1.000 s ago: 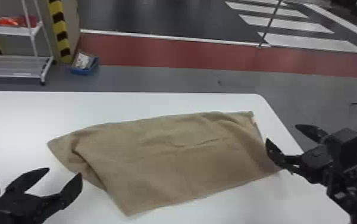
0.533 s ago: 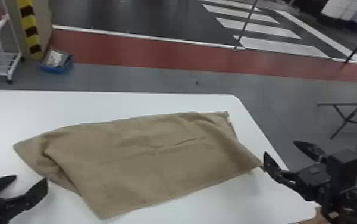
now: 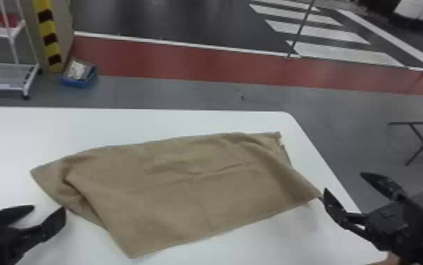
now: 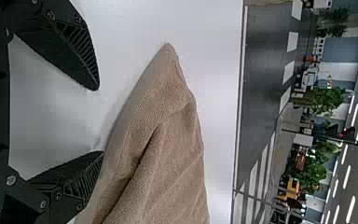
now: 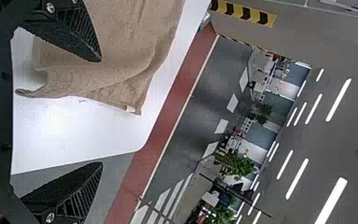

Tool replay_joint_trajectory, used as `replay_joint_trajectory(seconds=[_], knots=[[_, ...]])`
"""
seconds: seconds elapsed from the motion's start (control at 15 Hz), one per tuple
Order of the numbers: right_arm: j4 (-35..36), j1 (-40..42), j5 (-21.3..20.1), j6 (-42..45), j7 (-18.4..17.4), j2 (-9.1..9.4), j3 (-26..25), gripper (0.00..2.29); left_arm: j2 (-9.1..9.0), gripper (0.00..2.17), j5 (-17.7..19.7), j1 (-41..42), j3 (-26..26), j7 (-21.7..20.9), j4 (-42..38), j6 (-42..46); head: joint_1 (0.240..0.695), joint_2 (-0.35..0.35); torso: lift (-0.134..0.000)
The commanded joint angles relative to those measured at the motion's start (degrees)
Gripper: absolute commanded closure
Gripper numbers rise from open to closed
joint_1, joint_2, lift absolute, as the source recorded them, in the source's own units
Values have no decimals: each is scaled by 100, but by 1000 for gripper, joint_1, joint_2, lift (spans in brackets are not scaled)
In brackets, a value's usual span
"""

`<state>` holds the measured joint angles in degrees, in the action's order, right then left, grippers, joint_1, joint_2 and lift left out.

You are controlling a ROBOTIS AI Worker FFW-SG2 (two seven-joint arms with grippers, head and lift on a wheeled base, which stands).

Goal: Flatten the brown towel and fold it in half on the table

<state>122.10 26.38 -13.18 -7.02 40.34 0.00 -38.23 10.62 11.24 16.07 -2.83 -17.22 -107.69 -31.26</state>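
two pairs of flat black fingers are open beside the wrinkly brown cloth towel on the smooth white counter; flattening seems the job now, so next grab its bent corners.

no readable text or labels

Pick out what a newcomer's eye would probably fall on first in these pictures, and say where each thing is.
Probably the brown towel, lying creased and slantwise across the white table. Next might come the black grippers, both open: the left gripper near the towel's left end, the right gripper by its right corner. Beyond the table's far edge, a red band runs across the floor.
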Motion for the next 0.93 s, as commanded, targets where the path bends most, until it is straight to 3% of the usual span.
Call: replay_joint_trajectory(seconds=[0.0,0.4,0.87], knots=[[25,69,0,21,0,5,-53,90,10,292,53,-7,46,8,-77,53,695,-290,-128],[68,139,0,73,0,5,-114,90,10,292,36,-148,274,61,-173,-17,695,-317,-128],[77,254,123,249,26,5,-211,90,1,323,-430,-306,503,254,3,-122,695,-337,-128]])
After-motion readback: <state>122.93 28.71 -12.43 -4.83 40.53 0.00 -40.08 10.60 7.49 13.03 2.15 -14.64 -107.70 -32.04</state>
